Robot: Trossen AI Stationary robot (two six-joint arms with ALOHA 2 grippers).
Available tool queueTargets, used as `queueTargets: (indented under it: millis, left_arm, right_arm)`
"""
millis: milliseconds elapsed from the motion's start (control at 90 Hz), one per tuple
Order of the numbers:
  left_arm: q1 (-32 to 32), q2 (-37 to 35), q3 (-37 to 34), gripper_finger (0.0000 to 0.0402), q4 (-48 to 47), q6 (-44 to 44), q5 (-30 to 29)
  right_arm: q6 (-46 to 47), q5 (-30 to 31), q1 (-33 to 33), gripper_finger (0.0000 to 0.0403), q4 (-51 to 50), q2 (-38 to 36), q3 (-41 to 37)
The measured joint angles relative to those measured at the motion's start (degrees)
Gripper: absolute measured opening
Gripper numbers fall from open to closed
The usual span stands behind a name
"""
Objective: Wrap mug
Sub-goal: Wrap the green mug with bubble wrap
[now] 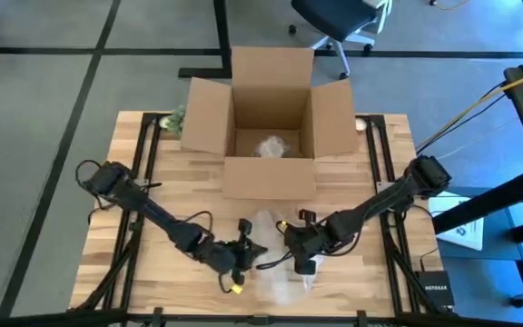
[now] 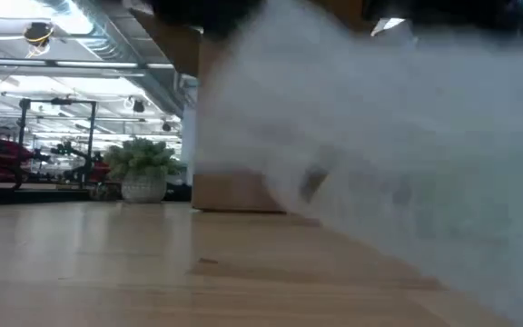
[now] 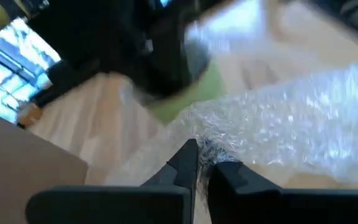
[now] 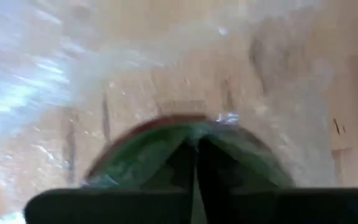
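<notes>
Both fingers (image 3: 201,163) pinch bubble wrap (image 3: 291,124) over mug (image 4: 185,152).

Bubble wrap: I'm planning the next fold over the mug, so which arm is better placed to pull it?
Left, probably: its pincer is shut on the bubble wrap edge, while the right pincer pins the green mug.

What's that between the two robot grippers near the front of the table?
In the high view, clear bubble wrap lies between the left gripper and right gripper; each wrist view shows its gripper pinching it.
</notes>
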Motion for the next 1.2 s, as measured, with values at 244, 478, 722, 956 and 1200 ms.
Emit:
queueTargets:
  millis: [244,478,722,956,1200]
  left_arm:
    - [-1.0,-1.94,0.0,0.0,-1.39,-1.02,-0.38]
    - [-0.98,-1.94,0.0,0.0,-0.92,-1.29,-0.37]
    - [0.32,-1.94,0.0,0.0,3.38,-0.82,-0.19]
    - [3.54,-1.94,0.0,0.0,16.8,5.13,7.45]
    - [10.66,-0.09,0.0,0.0,19.8,2.23,18.69]
  right_arm:
    - [2.31,-0.02,-0.39,0.0021,-5.48,0.0,4.51]
    - [3.08,-0.82,-0.35,0.0086,-20.33,-0.02,13.19]
    - [4.6,-1.07,3.29,0.0103,-34.94,-0.15,21.76]
    - [21.05,5.71,14.56,0.0101,-38.19,-1.96,15.02]
    - [30.23,13.66,19.56,0.0101,-21.41,-2.03,1.26]
